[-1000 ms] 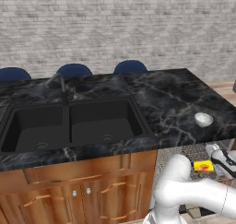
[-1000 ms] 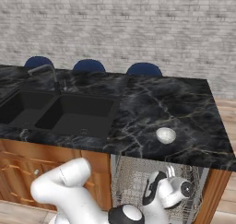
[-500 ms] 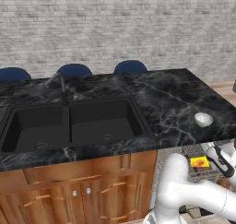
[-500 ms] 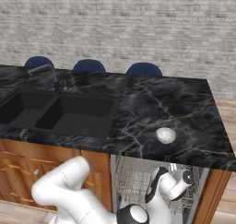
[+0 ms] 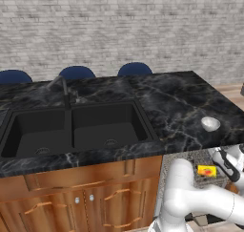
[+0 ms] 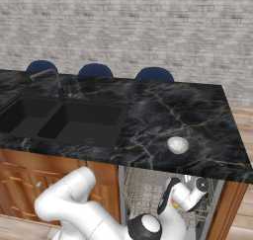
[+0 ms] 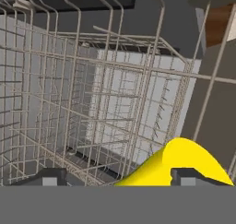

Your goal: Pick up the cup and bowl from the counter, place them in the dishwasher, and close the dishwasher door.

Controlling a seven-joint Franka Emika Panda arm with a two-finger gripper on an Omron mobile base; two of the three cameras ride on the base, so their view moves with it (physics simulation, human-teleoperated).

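While the claw [image 7: 115, 179] sits low inside the dishwasher [image 6: 170, 194], its fingers stand well apart, with the yellow cup [image 7: 182, 165] lying between and just ahead of them against the wire rack [image 7: 92, 103]; no finger appears to press it, so I judge it let go. In the left base view the cup [image 5: 206, 170] shows just beside the claw [image 5: 226, 165], down among the wires.

Up and behind the claw, the bowl [image 6: 177, 145] waits on the surface [image 6: 197, 115], near its front edge, directly above the open machine.

Risks, as I judge them: pulling the claw out could snag a finger on the close-set wires and drag the rack, or nudge the loose cup so it tips or rolls between the tines. Rising too steeply could also knock the hand against the underside of the surface's edge. The bowl sits close to that edge, so a careless approach might push it off.

The black marble surface carries a double sink [image 5: 76, 128] and faucet [image 5: 62, 85] off to the claw's left. Beyond it stand three blue chairs [image 5: 76, 72] before a grey brick wall [image 5: 119, 30], with wooden cabinets [image 5: 81, 197] below.
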